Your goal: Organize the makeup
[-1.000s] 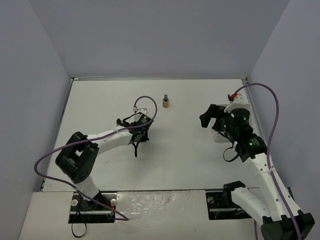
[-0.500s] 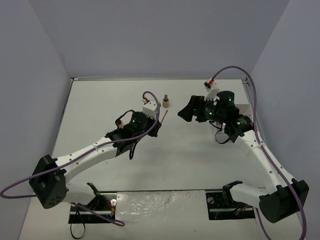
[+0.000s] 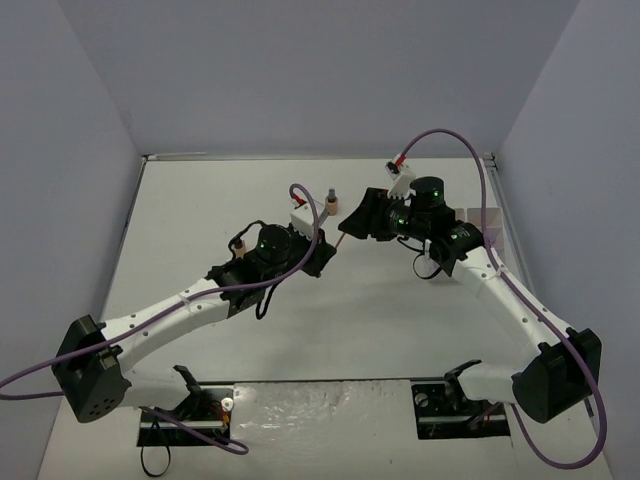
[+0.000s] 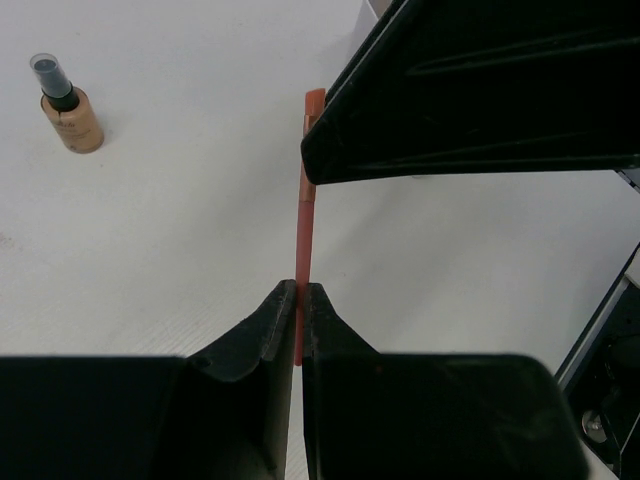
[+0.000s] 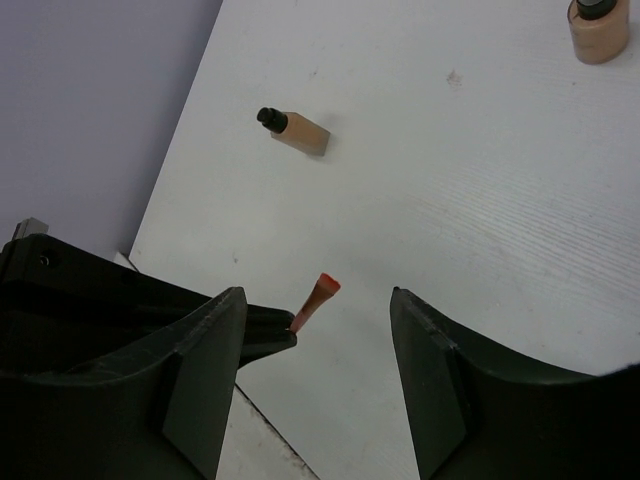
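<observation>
My left end effector was shut tight on a thin orange-red stick, pinching its lower end between the two dark fingers. The stick was slim and straight, with a slightly wider, flared top end, and it stood out from the fingers just above the middle of the overhead view. My right end effector was spread wide and had hold of nothing. In the right wrist view the stick's tip showed between its two fingers, but I could not tell whether either finger touched it.

A tan bottle with a dark cap stood upright on the worktop, just above the stick in the overhead view. A second tan bottle stood upright in the upper left of the right wrist view.

The worktop was white and matte, with a fine grain. Plain pale lilac-grey walls closed it in at the back and on both sides.
</observation>
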